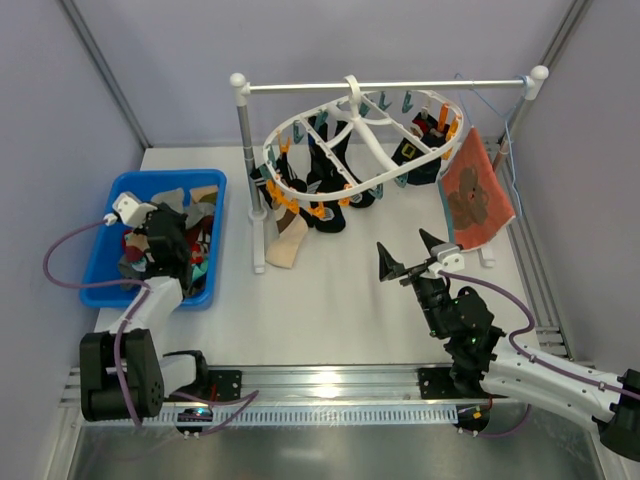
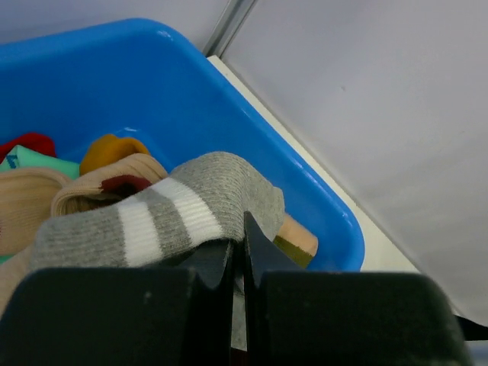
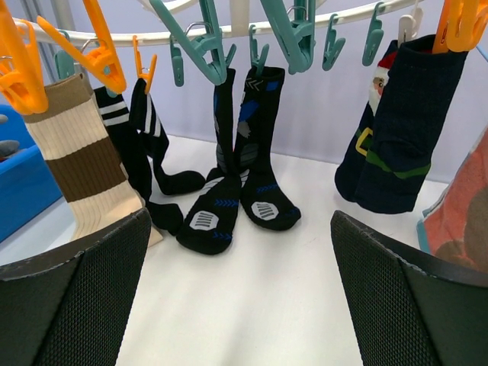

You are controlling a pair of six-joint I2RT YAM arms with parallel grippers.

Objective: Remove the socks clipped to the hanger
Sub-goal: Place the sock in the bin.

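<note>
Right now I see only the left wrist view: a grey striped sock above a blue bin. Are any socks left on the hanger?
Observer: Yes. The right wrist view shows a beige-and-brown sock and several black socks hanging from clips of the hanger.
Operator: Where is the right gripper?
Observer: The right gripper is open above the table, in front of the hanger, touching no sock.
Operator: Does anything else hang on the rail?
Observer: An orange-red cloth hangs near the right end of the rail.

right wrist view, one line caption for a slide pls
Open right pincer faces the white hanger, with a beige-brown striped sock, black-and-blue pair and navy Santa sock clipped on.
</note>
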